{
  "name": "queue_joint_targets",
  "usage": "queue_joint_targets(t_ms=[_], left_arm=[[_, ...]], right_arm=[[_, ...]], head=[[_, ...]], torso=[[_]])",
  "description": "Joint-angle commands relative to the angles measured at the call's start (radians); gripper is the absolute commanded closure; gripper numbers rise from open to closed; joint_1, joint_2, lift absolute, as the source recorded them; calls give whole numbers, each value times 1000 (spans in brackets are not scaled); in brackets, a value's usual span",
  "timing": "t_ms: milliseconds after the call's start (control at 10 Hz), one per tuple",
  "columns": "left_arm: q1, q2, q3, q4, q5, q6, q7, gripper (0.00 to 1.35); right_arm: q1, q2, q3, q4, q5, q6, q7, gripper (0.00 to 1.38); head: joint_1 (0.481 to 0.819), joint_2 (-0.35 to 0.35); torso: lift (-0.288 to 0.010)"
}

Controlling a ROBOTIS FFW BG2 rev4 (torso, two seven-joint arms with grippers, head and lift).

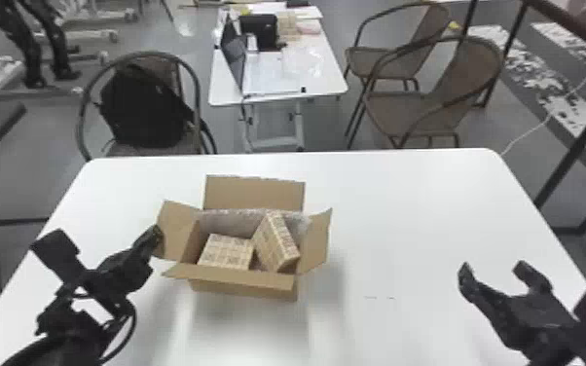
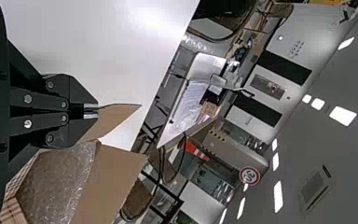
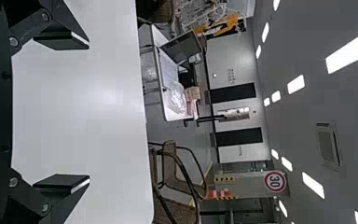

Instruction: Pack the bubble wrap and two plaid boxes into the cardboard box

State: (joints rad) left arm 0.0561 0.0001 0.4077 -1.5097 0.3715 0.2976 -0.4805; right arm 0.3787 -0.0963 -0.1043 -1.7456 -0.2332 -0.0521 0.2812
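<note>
The open cardboard box [image 1: 243,287] stands left of centre on the white table. Inside it, one plaid box [image 1: 226,251] lies flat on the left and another plaid box [image 1: 276,242] leans tilted on the right. Bubble wrap [image 1: 231,224] lines the far side; it also appears in the left wrist view as bubble wrap [image 2: 58,182]. My left gripper [image 1: 157,234] is at the box's left flap, and in the left wrist view my left gripper [image 2: 91,111] is closed on that flap's edge. Off to the right, my right gripper [image 1: 494,273] is parked above the table, as my right gripper [image 3: 87,112] with fingers wide apart.
The white table [image 1: 404,204] extends well to the right of the box. Beyond its far edge are chairs [image 1: 418,104], a chair with a black backpack [image 1: 143,107], and a second table [image 1: 277,87] holding a laptop.
</note>
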Motion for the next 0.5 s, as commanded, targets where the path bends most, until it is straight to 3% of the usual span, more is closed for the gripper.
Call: queue_joint_targets(t_ms=[0, 200, 400], left_arm=[[-1, -3, -1, 20, 32, -37, 37, 1219], [21, -3, -1, 26, 96, -123, 129, 1219], [53, -3, -7, 26, 142, -278, 244, 1219]], right_arm=[[-15, 1, 1, 9, 8, 9, 10, 268], [-17, 1, 3, 9, 8, 11, 10, 268], [-17, 1, 3, 11, 5, 17, 12, 268]], head=[[695, 86], [695, 106], [695, 145]], torso=[[-48], [-48], [-48]])
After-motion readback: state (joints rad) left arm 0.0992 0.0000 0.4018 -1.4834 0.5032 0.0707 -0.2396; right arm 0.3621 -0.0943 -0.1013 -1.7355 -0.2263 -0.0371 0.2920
